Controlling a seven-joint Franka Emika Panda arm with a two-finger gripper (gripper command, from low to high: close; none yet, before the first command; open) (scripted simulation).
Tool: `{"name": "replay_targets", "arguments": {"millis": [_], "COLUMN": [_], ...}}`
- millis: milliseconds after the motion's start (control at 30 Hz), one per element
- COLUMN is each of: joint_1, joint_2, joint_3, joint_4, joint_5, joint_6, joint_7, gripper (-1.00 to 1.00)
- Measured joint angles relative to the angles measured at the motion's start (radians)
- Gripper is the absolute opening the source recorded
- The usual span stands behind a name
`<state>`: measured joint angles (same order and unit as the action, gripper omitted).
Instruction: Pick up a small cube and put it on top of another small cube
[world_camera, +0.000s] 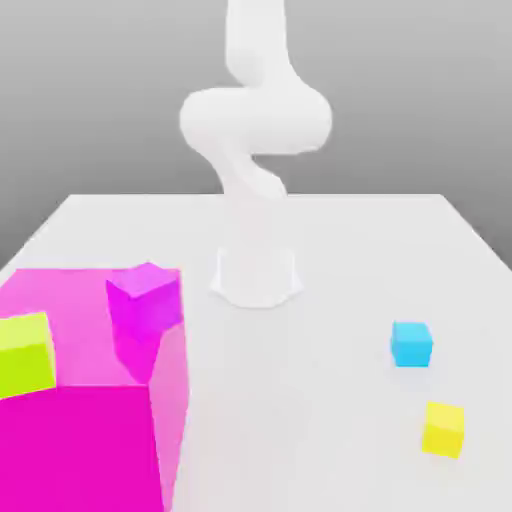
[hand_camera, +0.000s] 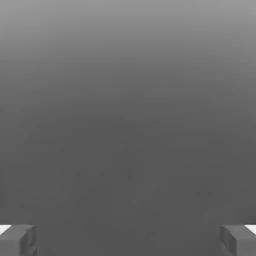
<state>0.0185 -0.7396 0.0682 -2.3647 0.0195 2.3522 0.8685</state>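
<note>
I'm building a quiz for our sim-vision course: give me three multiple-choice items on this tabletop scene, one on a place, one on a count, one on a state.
1. Where does the small cyan cube sit relative to the small yellow cube in the exterior view?
A. Stacked on top of it
B. Apart from it, farther back on the table
C. Inside the magenta box

2. How many small cubes lie on the exterior view's right?
A. One
B. Two
C. Four

3. How is the gripper?
A. Open, nothing between the fingers
B. Shut on the cyan cube
C. Shut on the yellow cube

Answers: 1 B, bare table shows between the two cubes. 2 B, only one cyan and one yellow are there. 3 A, the hand view shows the fingers wide apart with only grey background between.
</note>
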Motion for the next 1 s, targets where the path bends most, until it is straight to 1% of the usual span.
{"name": "replay_targets", "arguments": {"millis": [400, 567, 600, 667, 767, 867, 1000], "joint_1": [0.133, 0.221, 0.23, 0.235, 0.224, 0.243, 0.336], "joint_2": [0.355, 0.567, 0.623, 0.684, 0.742, 0.796, 0.864], "joint_3": [0.365, 0.539, 0.567, 0.579, 0.565, 0.501, 0.36], "joint_4": [-0.358, -0.53, -0.552, -0.563, -0.555, -0.541, -0.52], "joint_5": [0.111, 0.173, 0.153, 0.092, -0.036, -0.194, -0.395], "joint_6": [0.295, 0.459, 0.499, 0.542, 0.581, 0.613, 0.653], "joint_7": [0.392, 0.598, 0.656, 0.733, 0.836, 0.952, 1.099], "gripper": [0.0, 0.0, 0.0, 0.0, 0.0, 0.0, 0.0]}}
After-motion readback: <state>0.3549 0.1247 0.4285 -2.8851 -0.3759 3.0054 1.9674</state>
